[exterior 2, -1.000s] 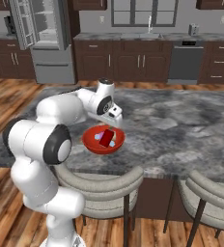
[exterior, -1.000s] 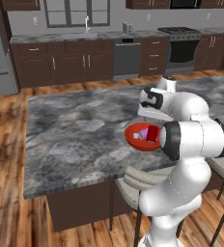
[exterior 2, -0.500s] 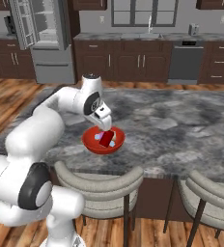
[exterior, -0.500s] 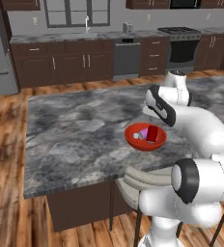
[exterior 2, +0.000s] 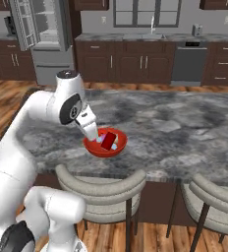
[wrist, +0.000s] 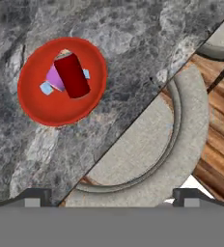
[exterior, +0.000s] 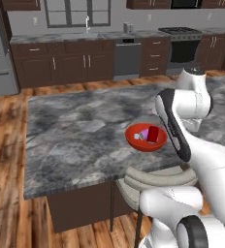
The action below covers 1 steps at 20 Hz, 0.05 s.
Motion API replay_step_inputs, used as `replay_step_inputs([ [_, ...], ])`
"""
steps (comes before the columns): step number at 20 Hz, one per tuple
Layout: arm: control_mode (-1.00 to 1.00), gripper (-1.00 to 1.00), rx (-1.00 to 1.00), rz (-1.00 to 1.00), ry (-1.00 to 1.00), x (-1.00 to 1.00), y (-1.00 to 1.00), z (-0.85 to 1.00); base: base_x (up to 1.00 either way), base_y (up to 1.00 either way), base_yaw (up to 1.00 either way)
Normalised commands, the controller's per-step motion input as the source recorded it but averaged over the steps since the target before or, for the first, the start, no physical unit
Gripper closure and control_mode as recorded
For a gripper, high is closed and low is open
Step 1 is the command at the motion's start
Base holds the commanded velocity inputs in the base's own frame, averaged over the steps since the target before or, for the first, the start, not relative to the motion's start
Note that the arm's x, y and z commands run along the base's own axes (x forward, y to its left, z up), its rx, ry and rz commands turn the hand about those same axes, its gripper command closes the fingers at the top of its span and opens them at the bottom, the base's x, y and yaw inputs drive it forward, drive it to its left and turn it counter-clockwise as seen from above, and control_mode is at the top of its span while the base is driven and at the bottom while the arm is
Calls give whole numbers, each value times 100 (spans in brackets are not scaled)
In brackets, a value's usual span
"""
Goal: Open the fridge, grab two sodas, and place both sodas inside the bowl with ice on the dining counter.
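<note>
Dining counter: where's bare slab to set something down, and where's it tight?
Dining counter: bare slab on all sides of the bowl, widest toward the wall cabinets and the side away from the arm. Tight spots: the bowl itself, holding the red can, purple can and ice, and the near edge over the stools.

Red can (wrist: 72,76) atop purple can (wrist: 55,78) in bowl (wrist: 41,110)

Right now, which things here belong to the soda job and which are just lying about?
Job: red soda, purple soda, bowl, dining counter, fridge with a door open.
Lying about: stools, stove, dishwasher, sink faucet.
</note>
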Motion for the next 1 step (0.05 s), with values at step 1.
replay_step_inputs([
  [1, -100, -100, -9, -6, -10, -94, 11, 77, 0, 0, 0],
])
